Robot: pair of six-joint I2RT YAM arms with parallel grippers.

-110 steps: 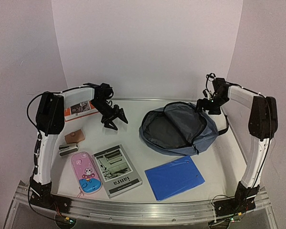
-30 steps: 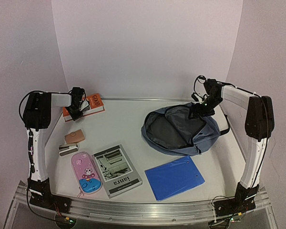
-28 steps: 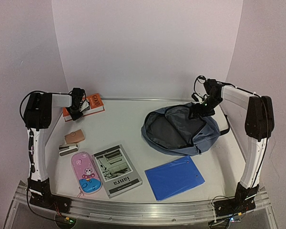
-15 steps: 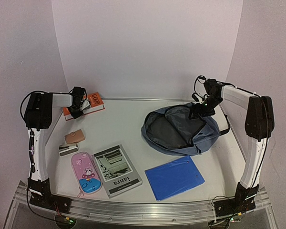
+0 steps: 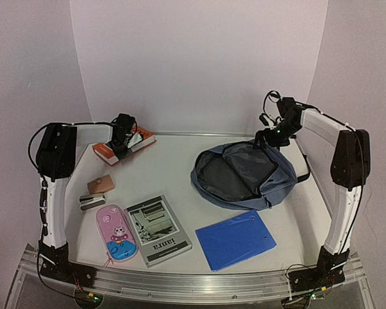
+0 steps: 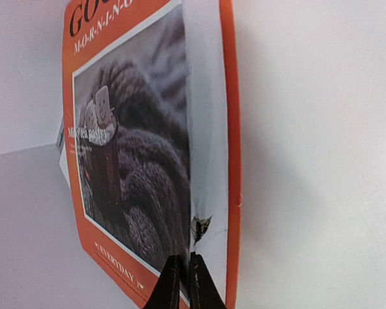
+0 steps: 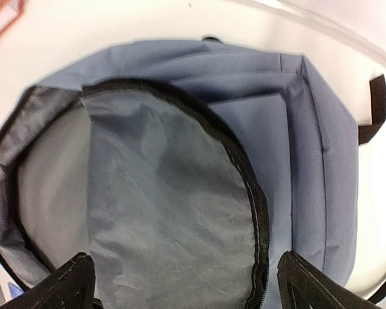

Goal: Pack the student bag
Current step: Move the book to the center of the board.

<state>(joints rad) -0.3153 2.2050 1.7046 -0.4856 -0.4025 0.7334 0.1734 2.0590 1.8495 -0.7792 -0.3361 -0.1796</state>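
Note:
The student bag (image 5: 244,177) is slate-blue and lies unzipped at the right rear of the table, its grey lining (image 7: 167,193) showing. My right gripper (image 5: 270,137) hovers over the bag's far rim. Its jaws are open wide, one on each side of the raised flap (image 7: 186,290), and hold nothing. An orange book (image 5: 138,140) with a knitwear photo on its cover (image 6: 135,161) is at the left rear, tilted off the table. My left gripper (image 5: 121,143) is shut on the book's lower edge (image 6: 182,283).
A bright-blue folder (image 5: 235,239) and a grey booklet (image 5: 157,230) lie near the front. A pink pencil case (image 5: 116,234), a stapler (image 5: 90,201) and a brown wallet (image 5: 100,184) sit at the front left. White walls close in the back and sides.
My left gripper has shut on the orange book and carried it a little to the right, tilting it up. The right gripper has risen slightly over the bag.

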